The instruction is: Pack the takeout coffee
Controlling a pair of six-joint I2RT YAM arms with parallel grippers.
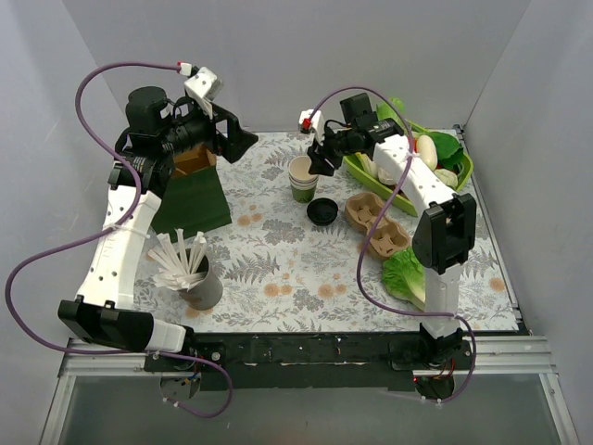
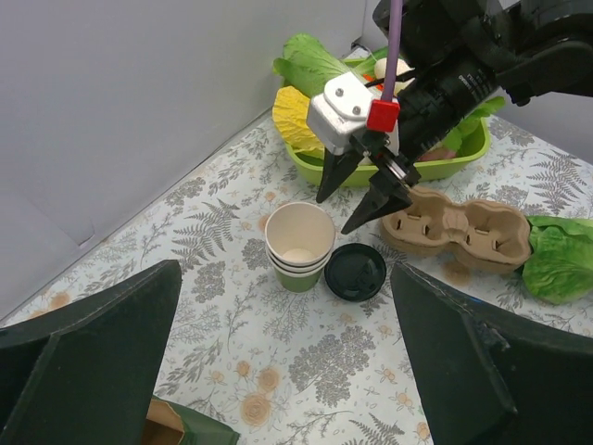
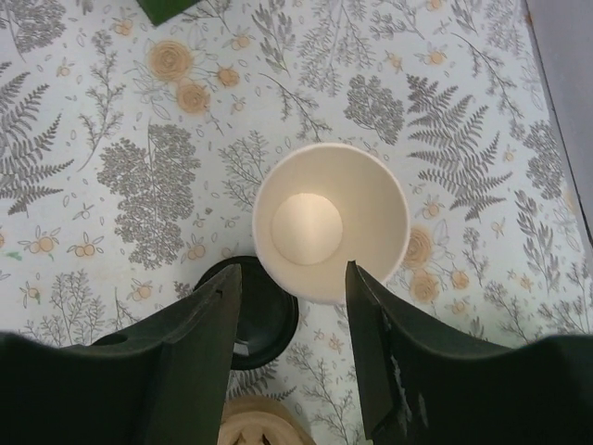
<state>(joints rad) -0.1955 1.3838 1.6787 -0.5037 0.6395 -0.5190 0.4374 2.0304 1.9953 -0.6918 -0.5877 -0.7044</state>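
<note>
- The right gripper (image 3: 292, 269) is open, hanging just over the paper cup (image 3: 330, 221).
- The cup stands on the table (image 1: 278, 264), with the black lid (image 2: 355, 272) flat beside it.
- The left gripper (image 2: 285, 271) is open and empty.

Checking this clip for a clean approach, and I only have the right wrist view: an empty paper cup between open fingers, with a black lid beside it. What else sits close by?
Observer: In the top view, a brown pulp cup tray lies just past the black lid, on the right arm's side.
Operator: How does the cup look from the side?
Observer: The paper cup stands upright, cream above and green below.
Operator: And the other arm?
Observer: The left gripper is open and held well back from the cup, by a dark green bag.
</note>
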